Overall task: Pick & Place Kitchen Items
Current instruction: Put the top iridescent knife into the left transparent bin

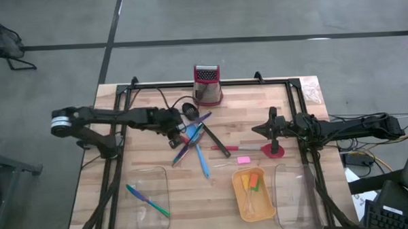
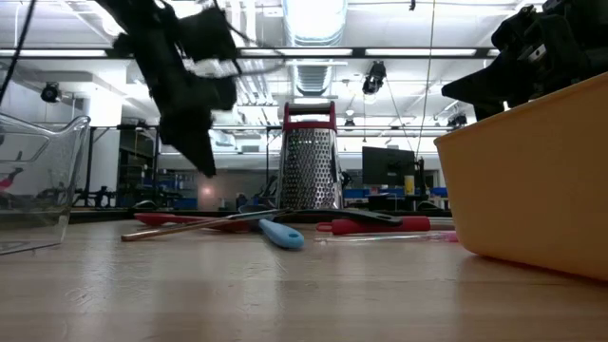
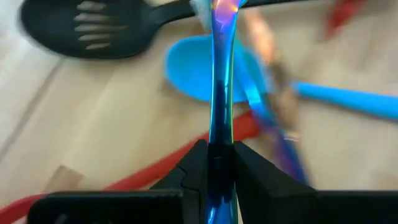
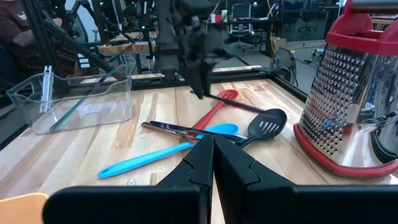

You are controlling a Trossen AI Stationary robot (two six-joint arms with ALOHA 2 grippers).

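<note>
Left wrist view — left gripper pinches an iridescent stick above the blue spoon | right gripper closed, empty — table's right side.

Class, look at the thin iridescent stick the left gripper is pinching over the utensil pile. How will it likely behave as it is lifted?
The iridescent stick looks glossy, so it may slip or pivot between the left gripper fingers. Being thin, it is probably light. It is already clear above the blue spoon, so lifting shouldn't nudge that.
</note>
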